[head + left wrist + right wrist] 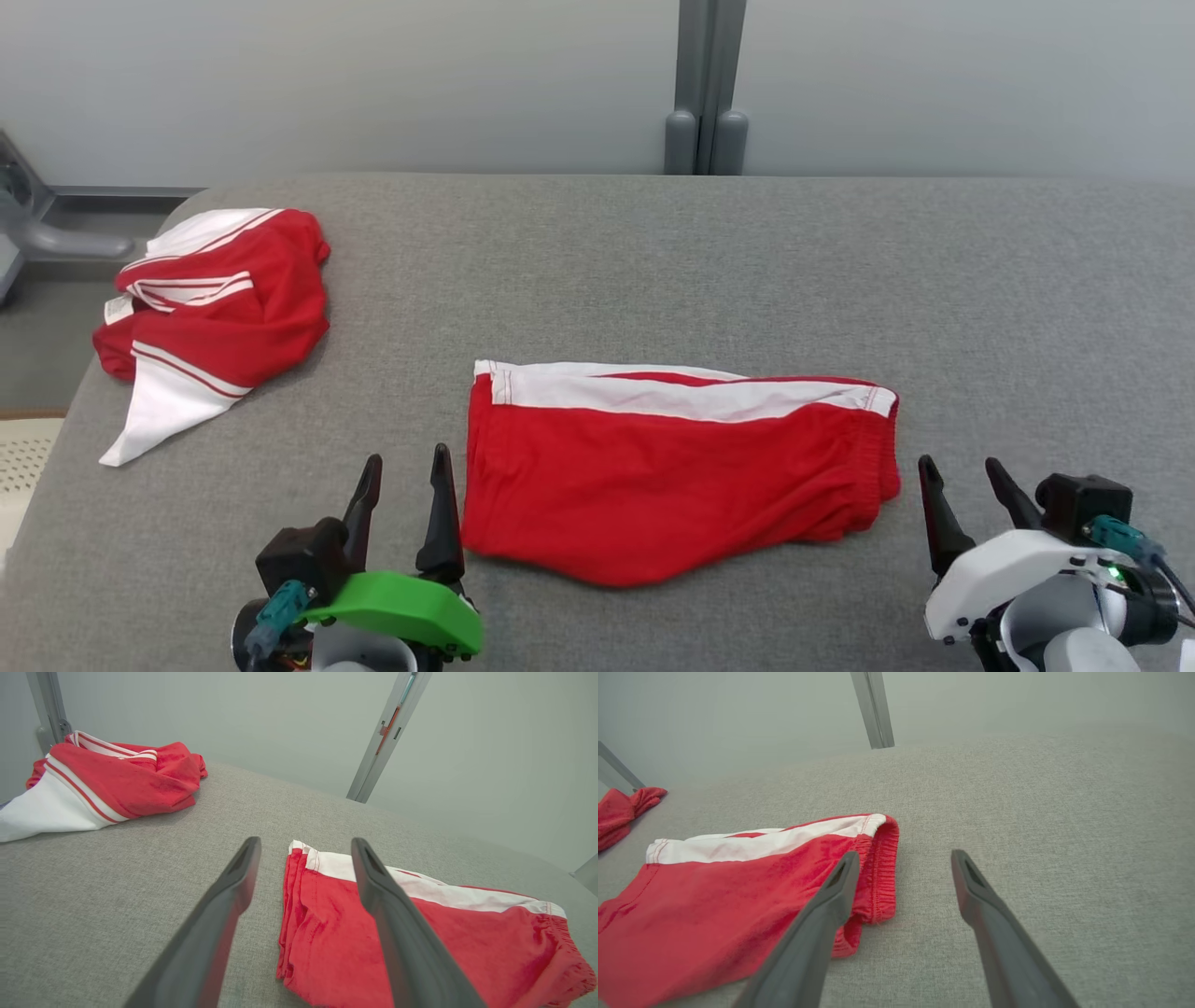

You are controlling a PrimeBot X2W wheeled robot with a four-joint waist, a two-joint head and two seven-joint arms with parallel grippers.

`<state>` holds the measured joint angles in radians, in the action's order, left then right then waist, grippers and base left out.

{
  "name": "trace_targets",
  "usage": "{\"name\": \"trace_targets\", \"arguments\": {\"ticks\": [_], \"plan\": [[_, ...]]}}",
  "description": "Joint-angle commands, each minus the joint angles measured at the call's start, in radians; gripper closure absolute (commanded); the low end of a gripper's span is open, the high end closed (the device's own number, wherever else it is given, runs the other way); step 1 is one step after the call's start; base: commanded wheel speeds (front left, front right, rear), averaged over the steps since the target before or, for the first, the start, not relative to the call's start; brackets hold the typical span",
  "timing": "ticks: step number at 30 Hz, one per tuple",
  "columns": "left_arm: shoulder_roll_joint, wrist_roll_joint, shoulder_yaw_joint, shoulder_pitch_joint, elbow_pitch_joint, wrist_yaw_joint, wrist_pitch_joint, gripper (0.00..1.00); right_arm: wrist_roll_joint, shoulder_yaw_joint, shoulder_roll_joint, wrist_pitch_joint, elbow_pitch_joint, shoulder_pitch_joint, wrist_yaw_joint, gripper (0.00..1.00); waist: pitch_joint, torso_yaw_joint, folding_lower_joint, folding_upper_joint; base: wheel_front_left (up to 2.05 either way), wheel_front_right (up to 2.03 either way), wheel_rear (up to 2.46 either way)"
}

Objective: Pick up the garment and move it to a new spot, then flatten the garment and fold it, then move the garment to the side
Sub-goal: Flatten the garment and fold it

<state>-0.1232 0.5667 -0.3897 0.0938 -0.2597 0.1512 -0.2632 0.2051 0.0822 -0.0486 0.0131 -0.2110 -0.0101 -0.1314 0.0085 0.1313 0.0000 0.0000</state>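
Red shorts (672, 476) lie folded flat on the table (653, 261) | left gripper (407, 455) gapes empty just off their hem end, right gripper (959, 462) gapes empty off their waistband | my call: pinch every layer at both ends, lift level, or the fold slips.

Crumpled red-white cloth (213, 308) (jersey, perhaps) on grey table (653, 261).

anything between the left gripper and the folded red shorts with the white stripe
Nothing visible. The open left gripper sits right beside the folded red shorts, at their left edge. The crumpled red-and-white garment lies farther left and back, out of the way.
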Motion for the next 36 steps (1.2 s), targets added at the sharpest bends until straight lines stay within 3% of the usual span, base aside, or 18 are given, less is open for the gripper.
{"name": "trace_targets", "arguments": {"ticks": [1,8,16,25,26,28,29,36], "plan": [[-0.004,-0.01,0.002,-0.019,0.012,0.008,-0.001,0.0,-0.023,-0.001,-0.003,0.014,-0.017,-0.027,0.001,0.0,0.006,0.022,0.0,0.0,0.0,0.0,0.0],[0.001,-0.029,-0.01,-0.037,0.062,0.015,-0.001,0.0,-0.081,-0.023,-0.004,0.109,-0.14,-0.133,0.002,0.0,0.026,0.067,0.0,0.0,0.0,0.0,0.0],[0.008,-0.037,-0.017,-0.047,0.1,0.027,-0.001,0.0,-0.147,0.037,-0.003,0.198,-0.301,-0.208,0.001,0.0,0.04,0.114,0.0,0.0,0.0,0.0,0.0],[0.011,-0.039,-0.009,-0.031,0.107,0.031,-0.001,0.0,-0.035,-0.021,-0.001,0.242,-0.462,-0.283,0.001,0.0,0.06,0.124,0.0,0.0,0.0,0.0,0.0],[0.012,-0.04,-0.009,-0.029,0.108,0.032,-0.001,0.0,-0.017,-0.037,0.002,0.244,-0.477,-0.295,0.001,0.52,0.062,0.123,0.0,0.0,0.0,0.0,0.0],[0.014,-0.042,-0.009,-0.025,0.108,0.029,-0.001,0.0,0.008,-0.062,0.004,0.25,-0.504,-0.314,0.0,0.73,0.066,0.119,0.0,0.0,0.0,0.0,0.0],[0.015,-0.043,-0.01,-0.023,0.108,0.028,-0.001,0.0,0.014,-0.071,0.004,0.25,-0.513,-0.321,0.0,1.0,0.067,0.116,0.0,0.0,0.0,0.0,0.0],[0.017,-0.049,-0.008,-0.02,0.106,0.024,-0.001,0.0,0.073,-0.114,-0.011,0.235,-0.55,-0.371,0.001,1.0,0.067,0.065,0.0,0.0,0.0,0.0,0.0]]}}
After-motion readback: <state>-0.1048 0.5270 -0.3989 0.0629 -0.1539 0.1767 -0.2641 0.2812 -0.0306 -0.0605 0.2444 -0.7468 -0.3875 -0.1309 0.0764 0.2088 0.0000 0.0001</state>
